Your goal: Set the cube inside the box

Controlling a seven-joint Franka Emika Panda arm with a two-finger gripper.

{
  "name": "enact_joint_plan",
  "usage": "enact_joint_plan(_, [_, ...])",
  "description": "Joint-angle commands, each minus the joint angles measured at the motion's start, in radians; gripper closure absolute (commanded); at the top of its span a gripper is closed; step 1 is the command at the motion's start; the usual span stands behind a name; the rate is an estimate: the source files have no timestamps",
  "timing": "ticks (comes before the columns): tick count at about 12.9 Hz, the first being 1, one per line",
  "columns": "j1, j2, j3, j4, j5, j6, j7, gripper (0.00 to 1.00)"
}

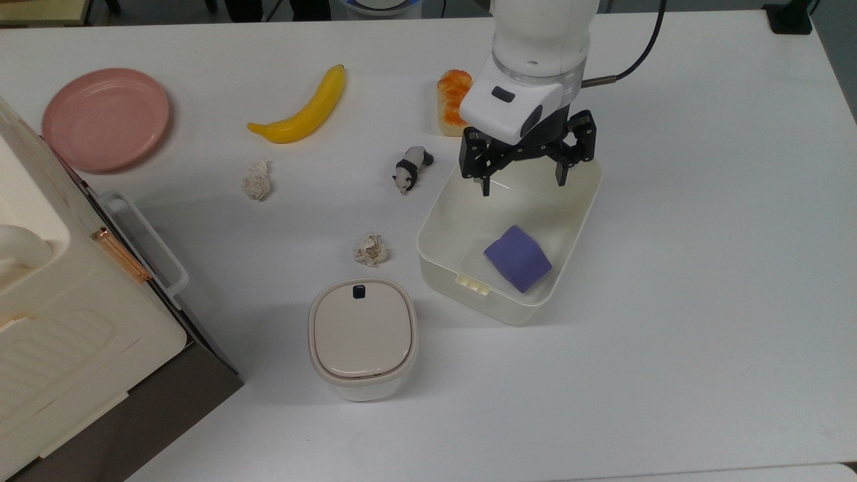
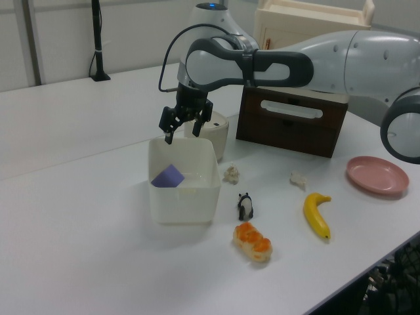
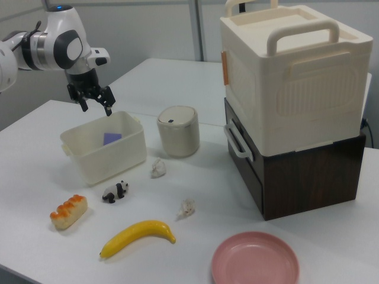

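Gripper (image 1: 524,179) fingers hung spread and empty above the box's (image 1: 442,214) twelve-o'clock end, while the cube (image 1: 517,258), seemingly light, rigid and easily pinched across opposite flat faces, lay inside toward five o'clock.

No text, label, brand, number or sign could be read anywhere in these views.
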Motion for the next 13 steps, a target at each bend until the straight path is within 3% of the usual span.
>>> enact_joint_plan(1, [-0.004,-0.077,-0.011,-0.019,-0.052,-0.052,0.024,0.00])
enact_joint_plan(5, [-0.082,-0.221,-0.026,-0.061,-0.055,-0.264,0.015,0.00])
enact_joint_plan(8, [-0.078,-0.335,-0.156,-0.140,-0.041,-0.332,-0.029,0.00])
enact_joint_plan(13, [-0.116,-0.312,-0.166,-0.144,0.002,-0.325,-0.084,0.00])
